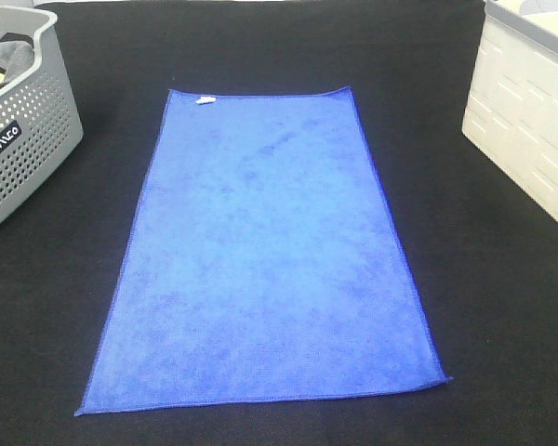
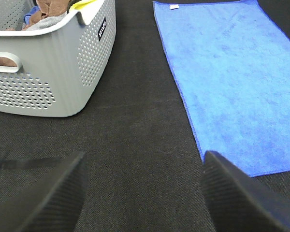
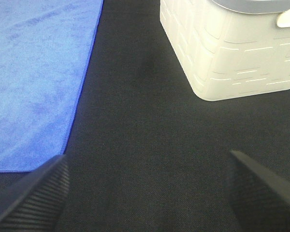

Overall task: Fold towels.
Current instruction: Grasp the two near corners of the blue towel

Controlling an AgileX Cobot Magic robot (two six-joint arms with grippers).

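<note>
Lying flat in the middle of the black counter (image 1: 502, 307), the blue towel (image 1: 265, 251) is spread out full and unfolded. Its long axis runs from the near edge towards the far edge. A small white tag (image 1: 205, 99) sits on the far short edge, close to that edge's left corner; any print on it is too small to read.

At the far left corner stands a grey perforated basket (image 1: 28, 139). It carries a small dark label (image 1: 4, 139) with white letters – too blurred to read with any certainty.

At the far right corner stands a cream bin (image 1: 530, 121), with no writing showing.

The left gripper (image 2: 144, 157) hangs wide open over bare counter between the basket and the towel's left long edge, holding nothing. The right gripper (image 3: 147, 157) – also spread wide and empty – hangs over bare counter between the towel's right long edge and the cream bin.
</note>
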